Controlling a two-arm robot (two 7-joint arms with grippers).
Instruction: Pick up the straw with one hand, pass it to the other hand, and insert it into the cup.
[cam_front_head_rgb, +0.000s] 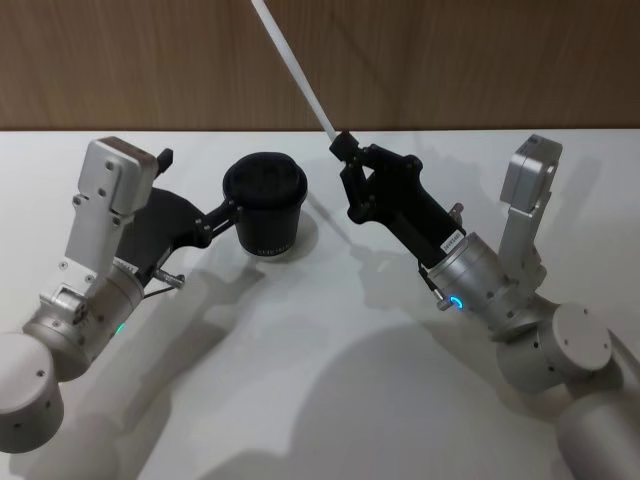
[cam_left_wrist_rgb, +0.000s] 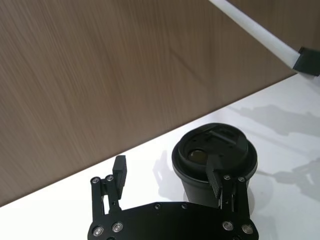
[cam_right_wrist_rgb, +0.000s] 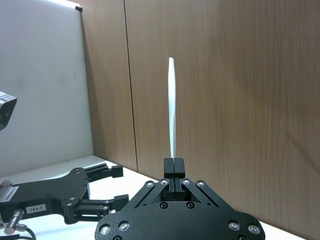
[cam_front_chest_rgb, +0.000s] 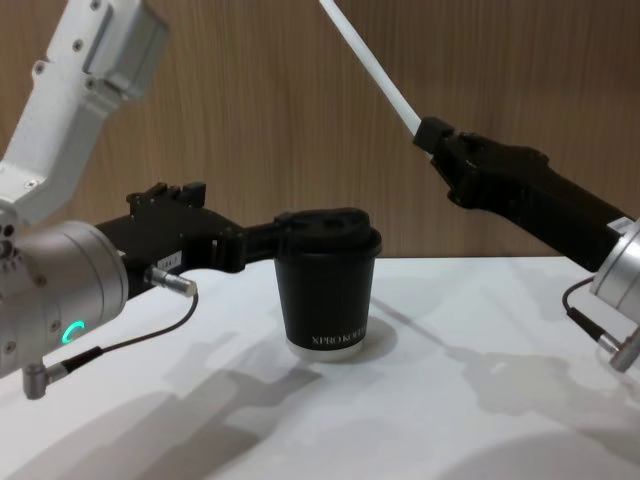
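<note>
Straw (cam_front_head_rgb: 300, 70) is clenched at its lower end in your right gripper (cam_front_head_rgb: 343, 147) and slants up beyond the fingertips, probably for reorienting. Cup (cam_front_head_rgb: 265, 200) sits below, leftward. Your left gripper (cam_left_wrist_rgb: 168, 169) stands released, one finger beside the cup, likely steadying it. Table (cam_front_head_rgb: 330, 330) between both grippers holds the cup.

We look down from the head and level from the chest. Both share the small black lidded paper cup (cam_front_head_rgb: 264, 205), close before our left wrist camera.
</note>
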